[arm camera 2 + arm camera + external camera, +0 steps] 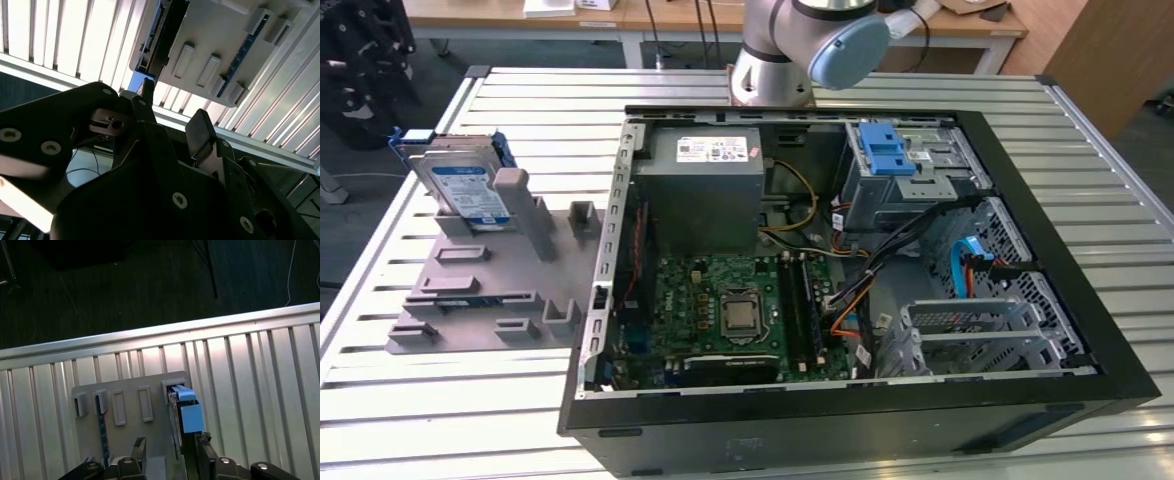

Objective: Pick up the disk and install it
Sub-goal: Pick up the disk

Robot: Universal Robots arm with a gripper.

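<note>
- Disk (464, 185): upright in grey holder (474, 300), just beyond the fingertips and nearer one finger than the other.
- Gripper (170, 447): fingers (201, 131) spread, gripping nothing.
- Step, by my reckoning: approach. Centre the gap across the blue frame and keep the fingers square to it.

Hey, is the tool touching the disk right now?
Apart. In the exterior view the disk stands in its grey holder with open air around its top; in the first wrist view the open tool hangs above it.

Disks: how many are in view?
1: the disk stands upright in the grey holder, on the exterior view's left of the computer case; another may hide behind it.
</note>
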